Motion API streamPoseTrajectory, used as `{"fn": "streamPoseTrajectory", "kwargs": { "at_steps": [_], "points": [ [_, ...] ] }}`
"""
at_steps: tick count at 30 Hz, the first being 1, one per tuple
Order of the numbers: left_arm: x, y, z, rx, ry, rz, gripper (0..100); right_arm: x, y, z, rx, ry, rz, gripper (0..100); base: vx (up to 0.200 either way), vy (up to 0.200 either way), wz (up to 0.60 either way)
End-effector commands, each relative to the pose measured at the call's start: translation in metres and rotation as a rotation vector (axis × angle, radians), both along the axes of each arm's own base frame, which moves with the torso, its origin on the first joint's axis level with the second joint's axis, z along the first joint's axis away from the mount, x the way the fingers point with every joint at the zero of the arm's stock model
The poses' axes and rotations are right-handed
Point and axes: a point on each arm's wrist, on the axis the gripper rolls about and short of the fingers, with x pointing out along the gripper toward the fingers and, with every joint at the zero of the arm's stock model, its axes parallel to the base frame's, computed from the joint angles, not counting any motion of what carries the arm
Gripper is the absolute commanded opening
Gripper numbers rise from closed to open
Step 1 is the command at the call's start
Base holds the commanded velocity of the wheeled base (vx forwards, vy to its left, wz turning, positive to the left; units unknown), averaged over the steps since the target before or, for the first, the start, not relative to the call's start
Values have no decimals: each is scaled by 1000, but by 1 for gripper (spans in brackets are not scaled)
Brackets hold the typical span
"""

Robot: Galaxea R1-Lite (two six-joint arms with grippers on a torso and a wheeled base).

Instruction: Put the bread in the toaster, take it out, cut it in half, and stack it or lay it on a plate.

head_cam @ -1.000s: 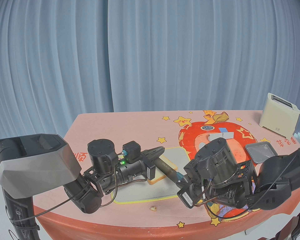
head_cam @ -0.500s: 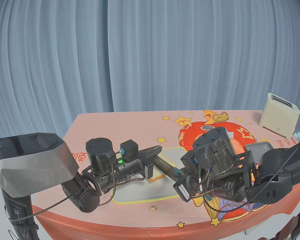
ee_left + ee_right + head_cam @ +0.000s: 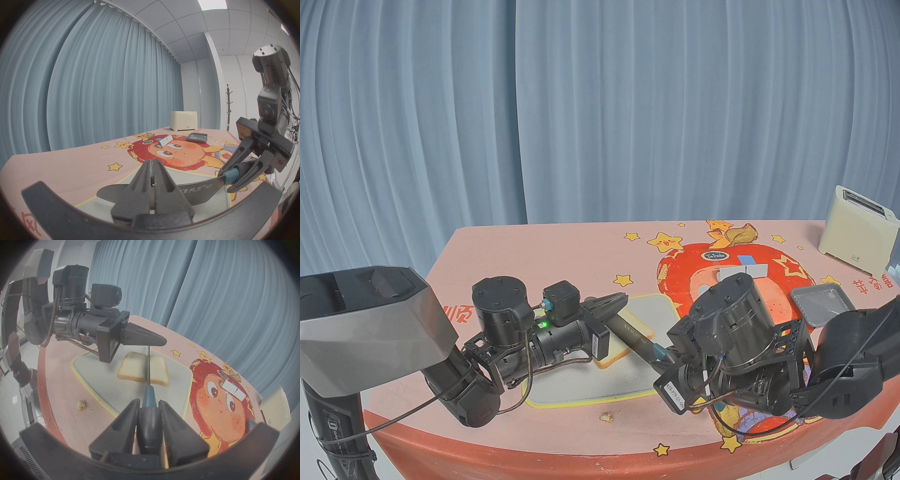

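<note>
My right hand (image 3: 149, 403) is clamped on the handle of the knife (image 3: 147, 363). The blade runs straight out ahead of my fingers. Just off to the left of that hand, a crumb (image 3: 82, 404) lies on the bare desk (image 3: 550, 250), close beside the edge of the cutting board (image 3: 100, 380).

A little beyond my right fingertips, the bread (image 3: 132, 366) lies flat on the board. The blade stands edge-down across the middle of the slice. I cannot tell whether the cut goes all the way through.

My left hand (image 3: 162, 341) faces my right one from the other side of the slice. Its two fingers are pressed together to a point with nothing between them, above the bread and next to the blade. I cannot tell whether it touches the slice.

Farther out to the right of my right hand sits a grey plate (image 3: 822, 305). The toaster (image 3: 858, 231) stands well beyond it at the desk's far corner.
</note>
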Motion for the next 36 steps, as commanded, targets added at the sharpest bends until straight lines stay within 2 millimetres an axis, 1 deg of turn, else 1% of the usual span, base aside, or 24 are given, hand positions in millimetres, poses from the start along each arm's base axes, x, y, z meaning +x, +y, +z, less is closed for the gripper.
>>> {"fn": "streamPoseTrajectory", "kwargs": {
  "at_steps": [1, 7, 9, 11, 14, 17, 22, 23, 28, 31, 36],
  "points": [
    [-2, 1, 4, -6, -8, 0, 0, 0, 0, 1, -2, 1, 0, 0, 0, 0, 0],
    [0, 2, -1, 3, 5, 11, 0, 4, 4, 12, 32, -28, -1, 0, 0, 0, 0],
    [1, 2, -7, 13, 20, 11, 0, 6, 6, 15, 41, -35, -3, 0, 0, 0, 0],
    [2, 1, -11, 18, 25, 11, 0, 6, 6, 15, 40, -34, -3, 0, 0, 0, 0],
    [1, 1, -10, 18, 24, 9, 0, 4, 4, 9, 24, -19, -3, 0, 0, 0, 0],
    [2, 1, -7, 10, 12, 11, 0, 2, 1, 5, 9, -7, -3, 0, 0, 0, 0],
    [2, 1, -3, 1, 0, 11, 0, 1, 1, 3, 3, -3, -1, 0, 0, 0, 0],
    [-1, 3, 6, -8, -14, 11, 0, 1, 1, 2, 2, -2, -1, 0, 0, 0, 0],
    [-4, 7, 17, -20, -32, 14, 0, 4, 4, 10, 27, -22, -1, 0, 0, 0, 0],
    [-4, 7, 19, -27, -42, 12, 0, 5, 6, 15, 43, -34, -1, 0, 0, 0, 0],
    [-5, 7, 20, -29, -45, 12, 0, 5, 6, 13, 38, -28, 2, 0, 0, 0, 0]
  ]
}}
